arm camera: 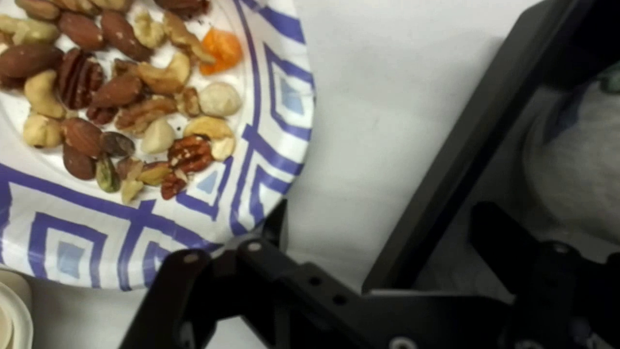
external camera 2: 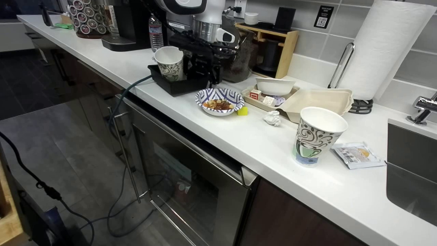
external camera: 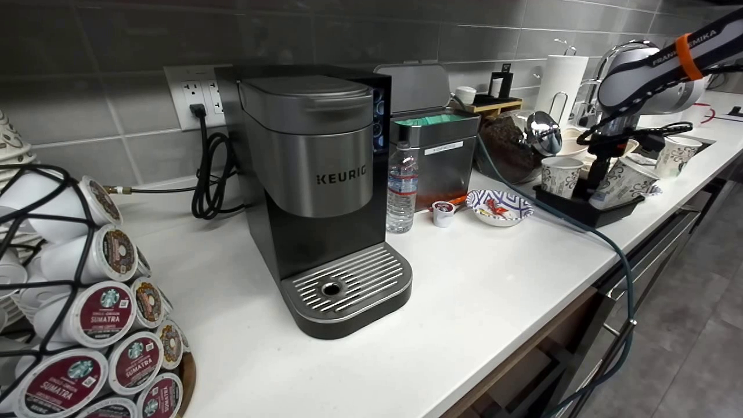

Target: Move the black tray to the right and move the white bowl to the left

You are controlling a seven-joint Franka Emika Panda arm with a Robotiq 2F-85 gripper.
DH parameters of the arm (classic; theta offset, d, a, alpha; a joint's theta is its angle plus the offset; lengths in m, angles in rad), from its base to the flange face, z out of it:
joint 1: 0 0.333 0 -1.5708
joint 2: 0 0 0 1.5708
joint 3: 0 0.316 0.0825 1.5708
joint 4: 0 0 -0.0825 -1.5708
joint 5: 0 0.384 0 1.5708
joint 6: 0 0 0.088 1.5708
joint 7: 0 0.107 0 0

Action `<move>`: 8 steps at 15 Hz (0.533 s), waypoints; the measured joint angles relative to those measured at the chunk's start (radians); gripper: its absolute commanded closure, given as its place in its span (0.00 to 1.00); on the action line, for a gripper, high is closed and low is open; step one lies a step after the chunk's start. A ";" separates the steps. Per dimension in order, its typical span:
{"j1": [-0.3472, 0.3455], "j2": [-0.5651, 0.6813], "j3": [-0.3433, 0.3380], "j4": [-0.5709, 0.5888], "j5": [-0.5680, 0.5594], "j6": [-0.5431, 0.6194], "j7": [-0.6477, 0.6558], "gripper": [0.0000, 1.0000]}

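Tray (arm camera: 467, 145) wall straddled by spread claw (arm camera: 380, 218); nut bowl (arm camera: 286, 99) just outside.

A kitchen with a coffee corner; whether it belongs to a home or an office cannot be told. The gripper (arm camera: 379, 213) is low over a long white counter (external camera 2: 266, 147) that runs along a wall of gray tiles (external camera 2: 309, 42). To one side of the gripper, well apart, stands a Keurig coffee maker (external camera: 316, 174), and farther off a stack of coffee pods (external camera: 101, 316); on its opposite side come a paper towel roll (external camera 2: 379, 51) and a sink (external camera 2: 409, 147) with a chrome faucet (external camera 2: 425, 107). Below the gripper, under the counter, is a glass-fronted appliance (external camera 2: 205, 198) framed in steel
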 measured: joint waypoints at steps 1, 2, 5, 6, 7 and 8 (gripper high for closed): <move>0.000 -0.002 0.000 0.000 0.000 0.000 0.000 0.00; 0.000 -0.004 0.000 0.000 0.000 0.000 0.000 0.00; -0.001 -0.017 0.000 0.000 0.000 0.000 0.000 0.00; 0.000 -0.023 0.000 0.000 0.000 0.000 0.000 0.00; 0.000 -0.028 0.000 0.000 0.000 0.000 0.000 0.00; 0.000 -0.034 0.001 0.000 0.000 0.000 0.000 0.00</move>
